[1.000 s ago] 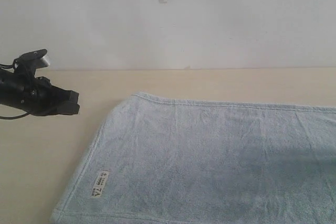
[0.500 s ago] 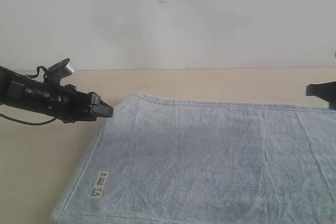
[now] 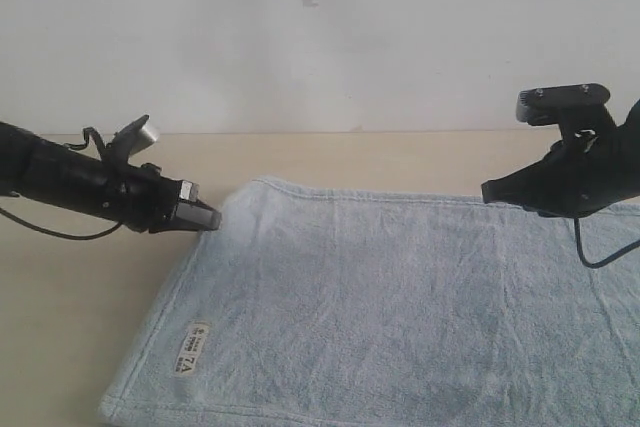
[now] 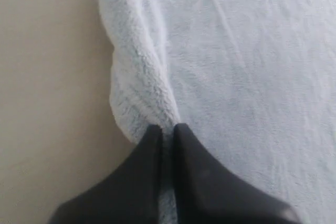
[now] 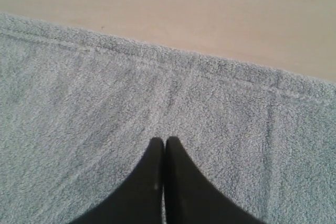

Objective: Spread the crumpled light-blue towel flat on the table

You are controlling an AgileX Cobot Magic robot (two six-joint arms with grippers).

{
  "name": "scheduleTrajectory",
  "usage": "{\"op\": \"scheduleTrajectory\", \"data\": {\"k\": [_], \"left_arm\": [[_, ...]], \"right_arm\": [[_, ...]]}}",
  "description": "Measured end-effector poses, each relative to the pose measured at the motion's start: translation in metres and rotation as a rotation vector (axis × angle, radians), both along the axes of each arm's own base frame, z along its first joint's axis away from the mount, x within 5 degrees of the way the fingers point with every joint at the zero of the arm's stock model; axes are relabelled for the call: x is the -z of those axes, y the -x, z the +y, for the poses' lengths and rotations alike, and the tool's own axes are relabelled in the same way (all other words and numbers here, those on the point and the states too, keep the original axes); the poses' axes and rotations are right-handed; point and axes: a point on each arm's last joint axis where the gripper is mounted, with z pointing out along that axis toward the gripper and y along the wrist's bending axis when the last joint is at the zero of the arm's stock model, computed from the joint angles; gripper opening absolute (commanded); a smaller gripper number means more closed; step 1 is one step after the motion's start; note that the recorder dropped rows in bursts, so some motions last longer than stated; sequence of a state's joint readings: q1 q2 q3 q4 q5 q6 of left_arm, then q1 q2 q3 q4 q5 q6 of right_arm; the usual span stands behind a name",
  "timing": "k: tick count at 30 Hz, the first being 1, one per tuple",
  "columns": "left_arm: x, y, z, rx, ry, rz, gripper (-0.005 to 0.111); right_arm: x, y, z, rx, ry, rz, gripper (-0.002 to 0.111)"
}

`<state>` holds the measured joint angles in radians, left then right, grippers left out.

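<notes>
Towel (image 3: 400,307) is mostly spread on the table (image 3: 80,327) in the exterior view. It runs from the middle out toward 3 and 6 o'clock, past the picture's edges, with its label (image 3: 190,349) face-up near the 7 o'clock corner. My left gripper (image 3: 212,218) sits at the towel's 10 o'clock corner, where the cloth looks a little lifted. My right gripper (image 3: 487,192) hangs over the far edge at about 2 o'clock. What I see of the towel is open and only faintly creased.

In the left wrist view my fingers (image 4: 197,182) are nearly closed with a thin strip of pale pile between them, so I judge I am pinching the towel. A soft rolled ridge (image 4: 139,82) of cloth runs away from the tips along the edge beside bare table. That fold is what is left to do.

In the right wrist view my fingers (image 5: 181,182) are pressed together with nothing seen between them. They are over the pile just inside the hem (image 5: 157,56), which lies straight. Whether the tips touch the cloth I cannot tell.
</notes>
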<state>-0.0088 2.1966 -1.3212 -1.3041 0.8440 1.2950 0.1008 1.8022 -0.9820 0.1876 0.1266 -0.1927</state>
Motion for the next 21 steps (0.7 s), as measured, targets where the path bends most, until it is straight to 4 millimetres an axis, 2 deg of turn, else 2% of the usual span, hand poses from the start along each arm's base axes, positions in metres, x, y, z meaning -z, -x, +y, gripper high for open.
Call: {"op": "scheduleTrajectory", "data": {"k": [5, 9, 11, 16, 18, 21], "left_arm": [[-0.023, 0.004, -0.009, 0.132, -0.031, -0.064, 0.004], [-0.018, 0.019, -0.035, 0.357, -0.151, -0.092, 0.007], [-0.008, 0.029, -0.052, 0.489, -0.181, -0.098, 0.014], [0.012, 0.054, -0.093, 0.738, -0.236, -0.102, 0.047], [0.013, 0.058, -0.099, 0.769, -0.242, -0.100, 0.059], [0.010, 0.060, -0.101, 0.771, -0.233, -0.085, 0.069]], "right_arm": [[0.000, 0.000, 0.000, -0.003, 0.003, -0.003, 0.000], [0.000, 0.000, 0.000, -0.003, 0.003, -0.003, 0.000], [0.000, 0.000, 0.000, -0.004, 0.003, -0.001, 0.000], [0.000, 0.000, 0.000, -0.005, 0.003, 0.005, 0.000], [0.000, 0.000, 0.000, -0.005, 0.003, 0.006, 0.000], [0.000, 0.001, 0.000, -0.003, 0.001, 0.008, 0.000]]}}
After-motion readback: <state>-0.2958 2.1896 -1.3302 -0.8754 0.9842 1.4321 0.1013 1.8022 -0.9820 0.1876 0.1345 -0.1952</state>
